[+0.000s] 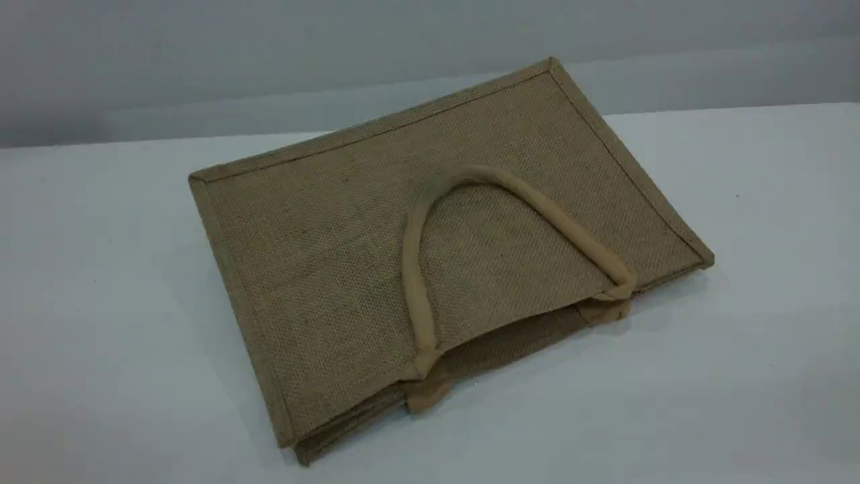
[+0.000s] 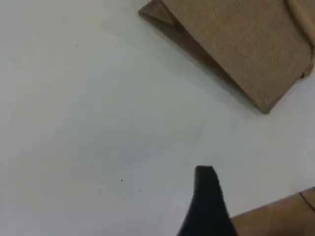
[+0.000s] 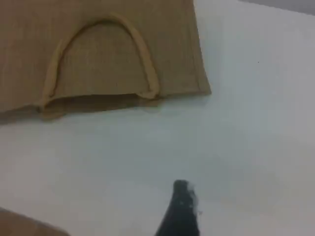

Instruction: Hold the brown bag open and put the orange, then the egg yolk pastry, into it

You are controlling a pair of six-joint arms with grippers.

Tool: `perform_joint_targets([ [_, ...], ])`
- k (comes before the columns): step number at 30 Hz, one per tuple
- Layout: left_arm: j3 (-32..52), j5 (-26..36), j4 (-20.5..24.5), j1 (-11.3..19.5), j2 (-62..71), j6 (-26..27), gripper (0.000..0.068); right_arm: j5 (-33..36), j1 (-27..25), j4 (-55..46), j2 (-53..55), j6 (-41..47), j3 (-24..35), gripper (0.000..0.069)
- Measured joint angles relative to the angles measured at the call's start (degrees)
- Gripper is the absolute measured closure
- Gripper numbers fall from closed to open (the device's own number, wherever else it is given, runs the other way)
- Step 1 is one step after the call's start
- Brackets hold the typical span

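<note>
Brown bag (image 1: 322, 249): lying flat on the white table (image 1: 739, 349), mouth toward the near edge of the scene view, slightly parted along that edge.
Handle (image 1: 416, 282): beige padded loop folded back onto the upper panel; a second loop end peeks out beneath the mouth.
Left gripper (image 2: 209, 206): one dark fingertip visible at the bottom of the left wrist view, above bare table; jaws closed, nothing held.
Bag relative to left gripper: a corner of the bag (image 2: 236, 49) in the upper right of that view, well apart from the fingertip.
Right gripper (image 3: 181, 209): one dark fingertip at the bottom of the right wrist view, over bare table; jaws closed, empty.
Bag relative to right gripper: bag mouth and handle (image 3: 142, 54) ahead in the upper left, clear of the fingertip, no contact.
Orange, egg yolk pastry: not visible in any view.
</note>
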Motion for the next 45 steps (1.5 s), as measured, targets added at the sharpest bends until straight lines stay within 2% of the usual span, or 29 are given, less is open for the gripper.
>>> perform_joint_targets([
  [12,-0.1,0.1,-0.2,0.6,-0.4,0.2,0.0213,0.0,0.2,0.1,-0.3,0.0,0.0,0.0128],
  [20,-0.1,0.1,-0.2,12.0,-6.1,0.4,0.0213,0.0,0.2,0.2,-1.2,0.0,0.0,0.0128],
  [23,-0.1,0.1,-0.2,14.7,-8.9,0.4,0.0213,0.1,0.0,0.3,-3.5,0.0,0.0,0.0128],
  [30,-0.1,0.1,-0.2,14.9,-11.6,0.3,0.0213,0.1,-2.8,0.2,-5.9,0.0,0.0,0.0128],
  [36,-0.1,0.1,-0.1,15.7,-14.2,0.3,0.0213,0.1,-2.8,0.3,-7.5,0.0,0.0,0.0128],
  [45,-0.1,0.0,-0.1,14.1,-14.1,0.3,0.0213,0.1,-2.8,0.3,-7.4,0.0,0.0,0.0128],
])
